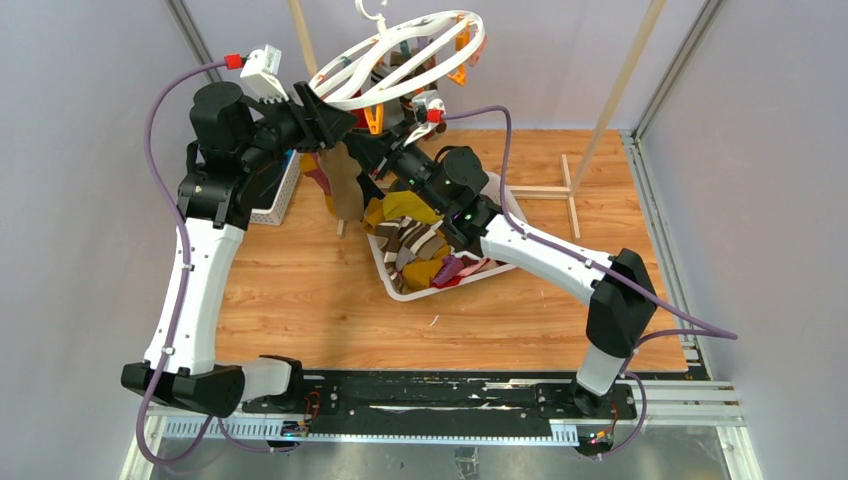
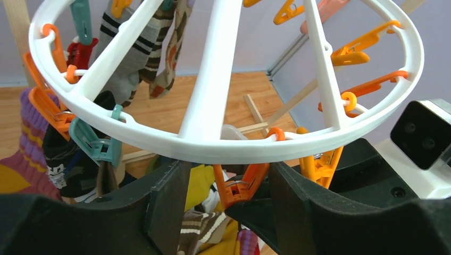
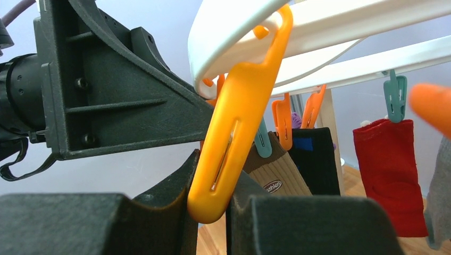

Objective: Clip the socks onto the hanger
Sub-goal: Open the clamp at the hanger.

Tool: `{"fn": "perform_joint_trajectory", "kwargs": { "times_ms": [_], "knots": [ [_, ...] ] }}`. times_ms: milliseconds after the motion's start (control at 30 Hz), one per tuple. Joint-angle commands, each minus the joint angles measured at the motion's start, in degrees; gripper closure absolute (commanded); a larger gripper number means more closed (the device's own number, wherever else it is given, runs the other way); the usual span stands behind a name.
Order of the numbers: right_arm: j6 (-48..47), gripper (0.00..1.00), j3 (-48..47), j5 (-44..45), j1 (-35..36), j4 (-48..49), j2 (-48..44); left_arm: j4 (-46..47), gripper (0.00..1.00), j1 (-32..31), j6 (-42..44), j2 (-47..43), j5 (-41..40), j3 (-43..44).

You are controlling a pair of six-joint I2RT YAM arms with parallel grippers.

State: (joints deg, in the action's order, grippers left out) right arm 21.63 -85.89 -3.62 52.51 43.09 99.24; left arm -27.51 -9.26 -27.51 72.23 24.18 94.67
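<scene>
Right fingers [image 3: 298, 228] pinch an orange clip [image 3: 234, 133] on the hanger [image 2: 223, 146] at 12 o'clock of the table [image 1: 290, 300], left fingers [image 2: 330, 212] apart under its rim; several socks [image 3: 388, 170] hang clipped, many wait in the basket [image 1: 393, 290] mid-table, so I judge it maybe half done.

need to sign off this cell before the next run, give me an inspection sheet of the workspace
surface: wooden table
job's things: hanger hung tilted over the far edge, with socks clipped on; more are heaped in a basket
clutter: second basket at left; wooden stand at back right
end effectors: left end effector open under the hanger rim; right end effector shut on an orange clip
cables: purple cables along both arms, in loose loops
surroundings: grey walls, metal posts
</scene>
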Motion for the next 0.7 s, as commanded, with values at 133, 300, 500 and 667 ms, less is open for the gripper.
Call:
{"fn": "perform_joint_trajectory", "kwargs": {
  "times_ms": [133, 300, 500, 667],
  "knots": [
    [-2.3, 1.00, -2.7, 0.6, 1.9, -3.7, 1.9, 0.8, 0.40, -2.7, 4.2, -2.1, -7.6, -1.3],
    [-2.7, 1.00, -3.2, 1.0, 2.2, -4.3, 2.2, 0.4, 0.41, -3.3, 4.6, -1.7, -8.8, -0.8],
    [-2.9, 1.00, -3.1, 1.6, 2.4, -4.5, 2.2, 0.1, 0.47, -3.7, 5.3, -1.6, -11.9, -0.5],
    [-2.8, 0.85, -2.6, 1.8, 2.5, -5.0, 1.6, 0.2, 0.70, -3.7, 4.5, -1.6, -12.3, -0.5]
  ]
}}
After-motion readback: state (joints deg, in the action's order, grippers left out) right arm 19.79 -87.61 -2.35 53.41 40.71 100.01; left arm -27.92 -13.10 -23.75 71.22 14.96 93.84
